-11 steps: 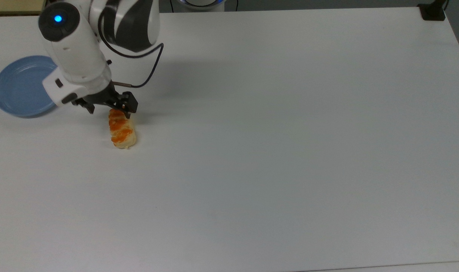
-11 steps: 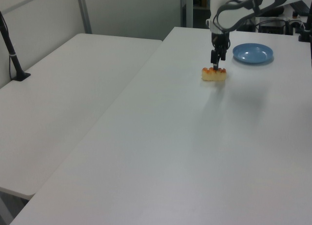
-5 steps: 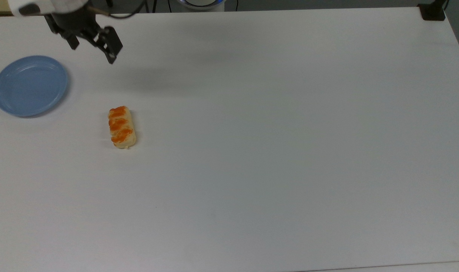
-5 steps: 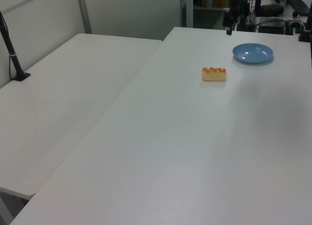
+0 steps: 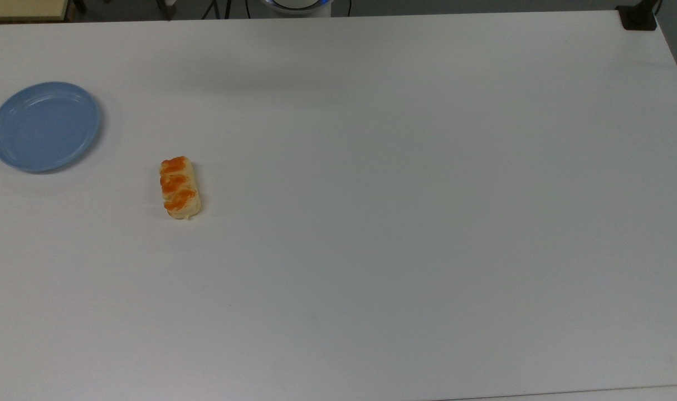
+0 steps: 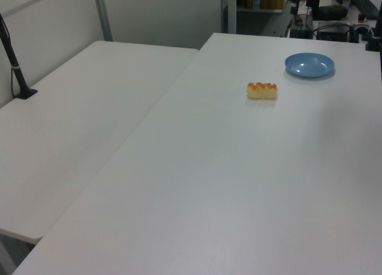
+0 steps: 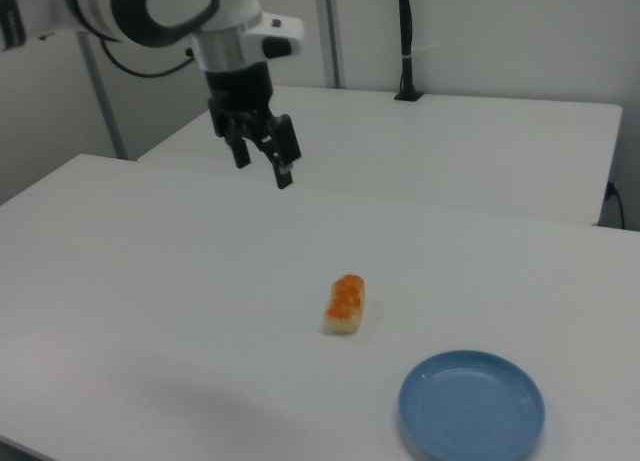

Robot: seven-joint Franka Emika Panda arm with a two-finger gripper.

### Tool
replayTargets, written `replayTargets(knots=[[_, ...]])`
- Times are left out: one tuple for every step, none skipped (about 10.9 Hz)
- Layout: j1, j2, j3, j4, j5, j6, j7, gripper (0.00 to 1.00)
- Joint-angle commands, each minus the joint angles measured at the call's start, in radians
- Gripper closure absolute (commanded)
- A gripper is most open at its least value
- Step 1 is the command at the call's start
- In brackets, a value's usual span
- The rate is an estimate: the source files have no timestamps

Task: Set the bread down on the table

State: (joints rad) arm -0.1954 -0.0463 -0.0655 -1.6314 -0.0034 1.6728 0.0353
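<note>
Here the bread [image 5: 180,187] lies flat on the table [image 5: 405,223], resting on its underside with the orange-striped top facing up. It is free of all contact. The blue plate [image 5: 44,126] carries nothing and sits apart from the bread, toward the top view's left.

In the right view, the gripper [image 7: 262,161] hangs in the air, raised well above the table surface. Its two fingers are spread apart and nothing is between them. Relative to the gripper, the bread is below it and toward the right view's right; the plate is farther off in the same general direction.

Status judgement: the placement appears complete. The bread is on the table, off the plate, and released. No step seems left beyond parking the arm.
</note>
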Motion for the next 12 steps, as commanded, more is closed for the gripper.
replayTargets(knots=[[0.073, -0.035, -0.011, -0.033, -0.007, -0.008, -0.063, 0.0], [0.074, -0.03, -0.01, -0.025, -0.016, 0.01, -0.102, 0.0], [0.074, -0.026, -0.008, -0.022, -0.018, 0.013, -0.171, 0.0], [0.074, -0.026, -0.008, -0.024, -0.017, 0.012, -0.24, 0.0], [0.074, -0.027, -0.007, -0.022, -0.014, 0.005, -0.268, 0.0], [0.074, -0.027, 0.003, -0.022, -0.006, 0.005, -0.258, 0.0], [0.074, -0.027, 0.027, -0.025, -0.004, 0.004, -0.252, 0.0], [0.071, -0.027, 0.058, -0.027, -0.003, 0.001, -0.226, 0.0], [0.073, -0.026, 0.064, -0.027, -0.003, 0.005, -0.147, 0.0], [0.073, -0.023, 0.081, -0.027, -0.003, 0.005, -0.102, 0.0], [0.071, -0.02, 0.084, -0.027, -0.003, 0.004, -0.103, 0.0], [0.071, -0.018, 0.082, -0.027, -0.003, 0.004, -0.104, 0.0]])
